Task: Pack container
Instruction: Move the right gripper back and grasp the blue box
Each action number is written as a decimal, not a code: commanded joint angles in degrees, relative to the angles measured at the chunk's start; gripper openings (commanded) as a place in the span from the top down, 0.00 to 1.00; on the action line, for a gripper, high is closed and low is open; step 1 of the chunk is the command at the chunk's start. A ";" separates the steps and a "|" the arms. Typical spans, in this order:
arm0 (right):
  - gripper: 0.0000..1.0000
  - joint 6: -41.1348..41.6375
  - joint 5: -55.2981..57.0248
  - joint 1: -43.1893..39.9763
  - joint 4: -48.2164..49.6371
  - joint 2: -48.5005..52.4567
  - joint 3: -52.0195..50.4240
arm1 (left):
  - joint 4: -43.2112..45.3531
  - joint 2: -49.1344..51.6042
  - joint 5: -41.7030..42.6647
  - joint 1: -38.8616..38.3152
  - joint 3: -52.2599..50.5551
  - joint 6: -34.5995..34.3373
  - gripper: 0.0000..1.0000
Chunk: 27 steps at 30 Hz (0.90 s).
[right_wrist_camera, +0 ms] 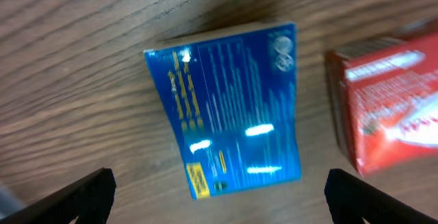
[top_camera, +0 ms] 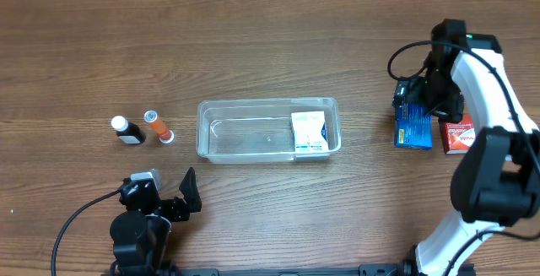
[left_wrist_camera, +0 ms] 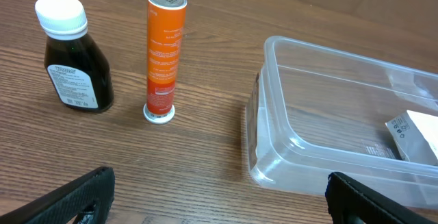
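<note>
Container (top_camera: 245,132): centre of tabletop (top_camera: 253,40), one white box (top_camera: 309,131) inside. Right fingers (right_wrist_camera: 82,196) spread above blue box (right_wrist_camera: 229,107), apparently the next item; left fingers (left_wrist_camera: 75,196) spread, idle. Next move: descend, pinch box.

A packet (top_camera: 309,131) lies in the container (top_camera: 203,132), a bottle (top_camera: 127,130) to its left.

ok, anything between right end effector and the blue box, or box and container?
Nothing visible. The right end effector is open directly above the blue box. The red box sits on its far side, away from the container. The white packet fills only the container's right end.
</note>
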 commanded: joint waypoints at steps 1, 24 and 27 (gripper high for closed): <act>0.00 -1.57 0.00 -0.07 0.55 4.52 0.04 | 0.20 -0.50 -0.81 0.37 -0.17 0.68 0.00; 0.21 3.19 -3.54 2.75 -4.72 -10.12 3.19 | 0.20 -0.50 -0.79 0.37 -0.17 0.68 0.00; 0.24 4.66 -3.61 6.60 -6.03 -17.70 3.19 | 0.20 -0.50 -0.79 0.37 -0.17 0.68 0.00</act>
